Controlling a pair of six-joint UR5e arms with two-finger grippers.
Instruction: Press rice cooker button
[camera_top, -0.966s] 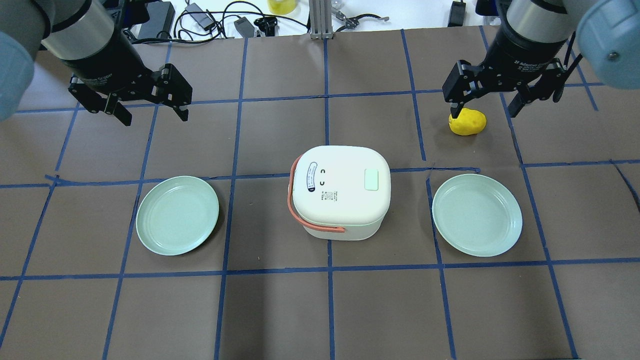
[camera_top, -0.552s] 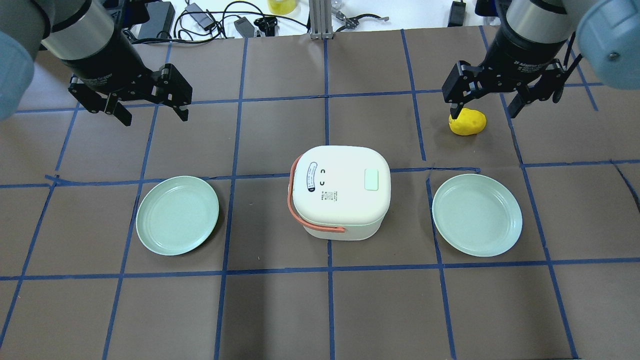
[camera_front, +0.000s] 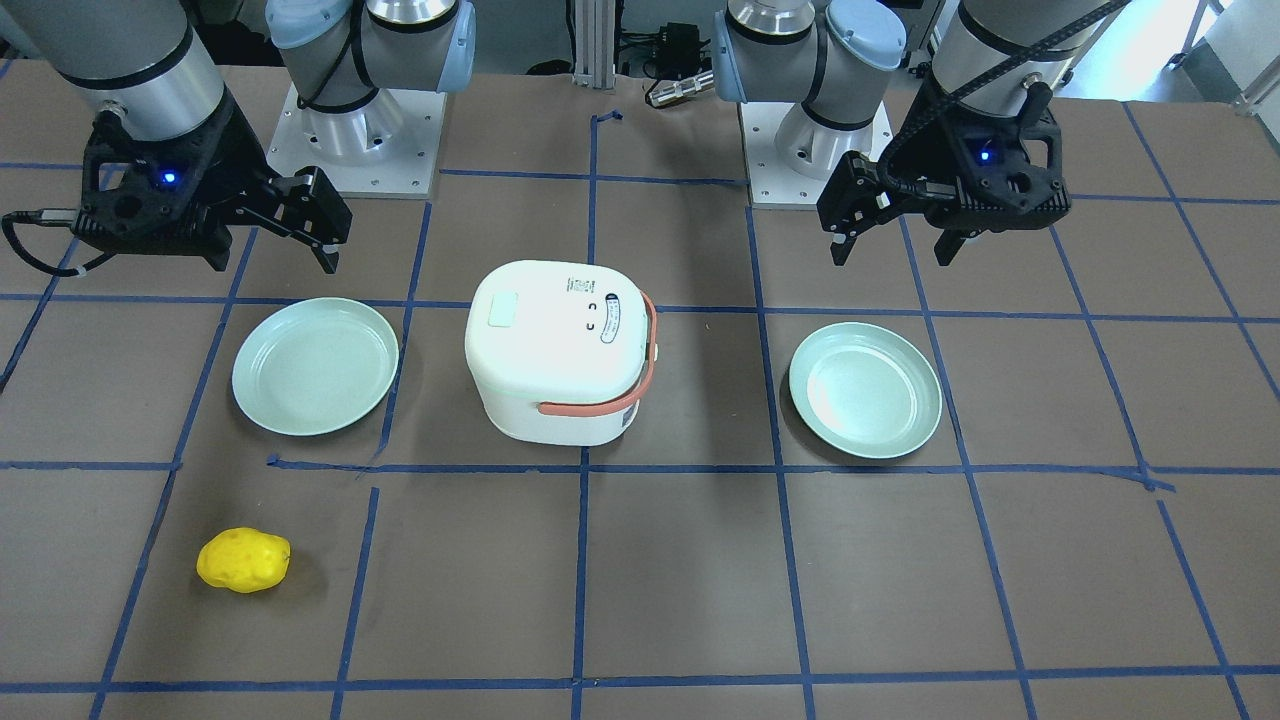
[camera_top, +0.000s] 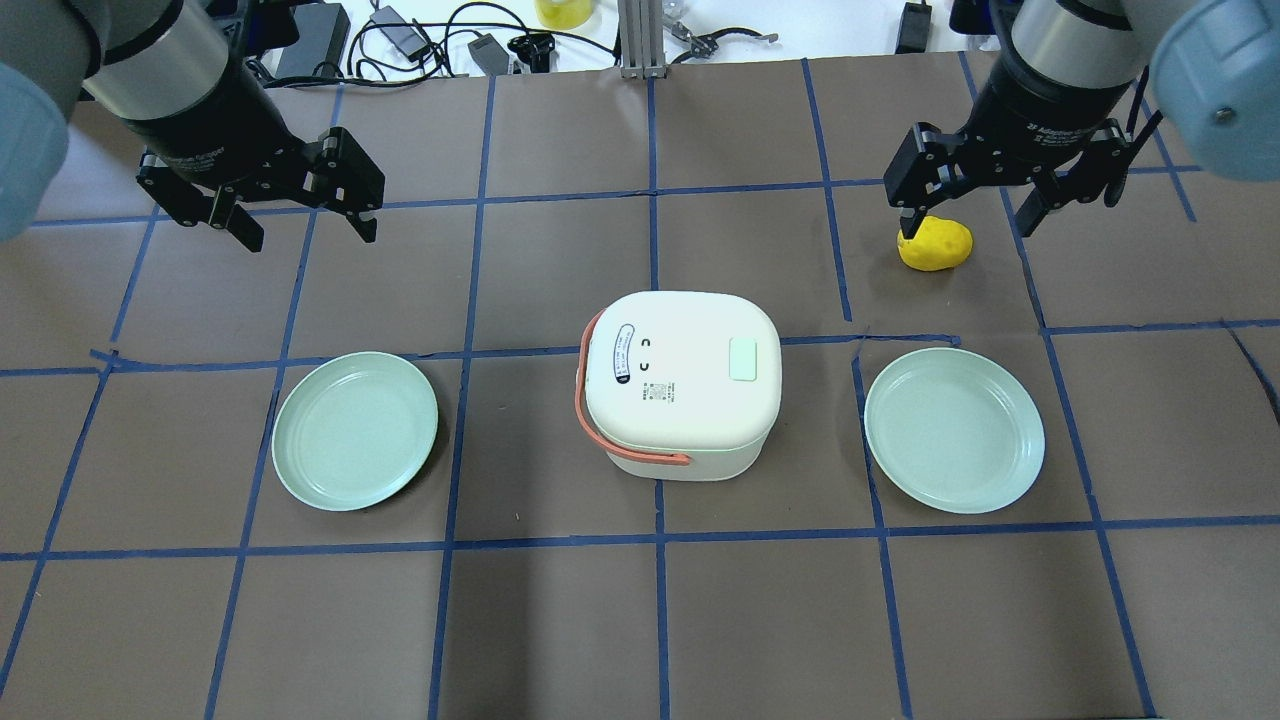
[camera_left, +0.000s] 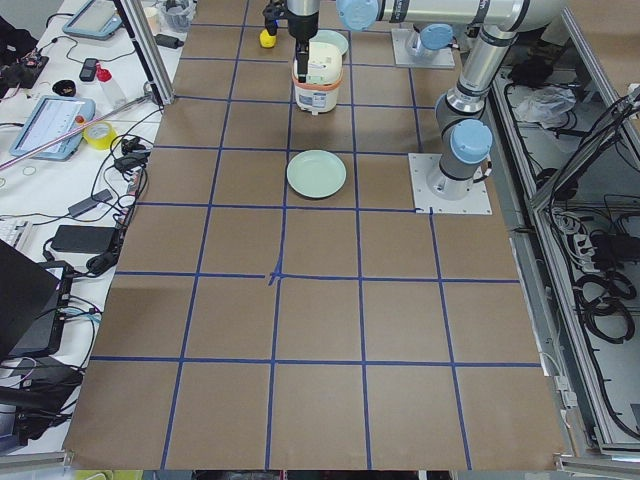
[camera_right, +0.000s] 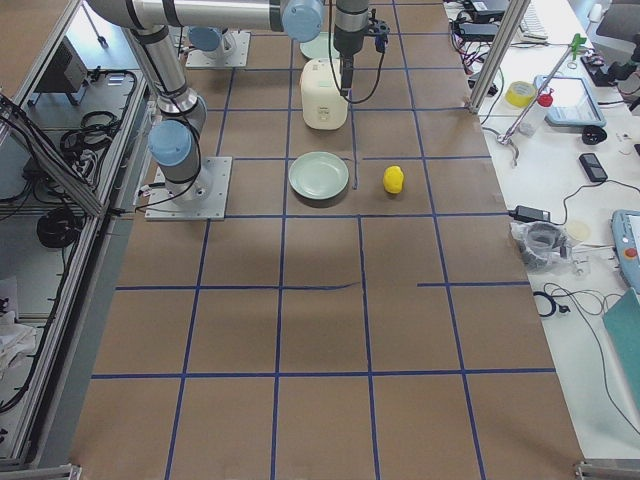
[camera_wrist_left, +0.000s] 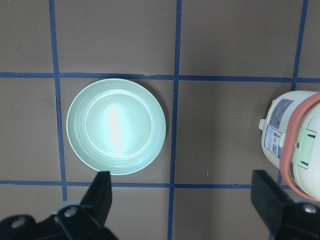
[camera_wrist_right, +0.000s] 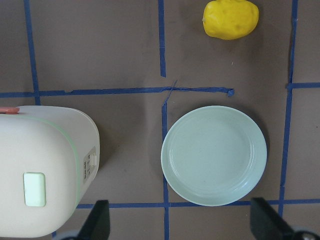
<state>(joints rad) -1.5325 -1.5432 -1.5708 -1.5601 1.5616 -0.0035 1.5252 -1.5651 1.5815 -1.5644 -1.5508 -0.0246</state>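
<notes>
The white rice cooker (camera_top: 680, 400) with a salmon handle stands at the table's middle, lid shut. It also shows in the front view (camera_front: 560, 370) and at the edge of both wrist views (camera_wrist_left: 292, 145) (camera_wrist_right: 50, 150). Its mint-green button (camera_top: 743, 358) (camera_front: 502, 311) (camera_wrist_right: 35, 189) sits on the lid's edge toward my right arm. My left gripper (camera_top: 308, 232) (camera_front: 890, 252) (camera_wrist_left: 181, 200) is open and empty, high at the far left. My right gripper (camera_top: 965, 225) (camera_front: 270, 255) (camera_wrist_right: 180, 220) is open and empty, high at the far right. Neither touches the cooker.
A pale green plate (camera_top: 355, 430) (camera_wrist_left: 116, 125) lies left of the cooker and another (camera_top: 955, 430) (camera_wrist_right: 214, 155) lies right of it. A yellow lumpy object (camera_top: 935, 245) (camera_front: 243, 560) (camera_wrist_right: 231, 18) lies beyond the right plate, ahead of the right gripper. Cables lie past the far edge.
</notes>
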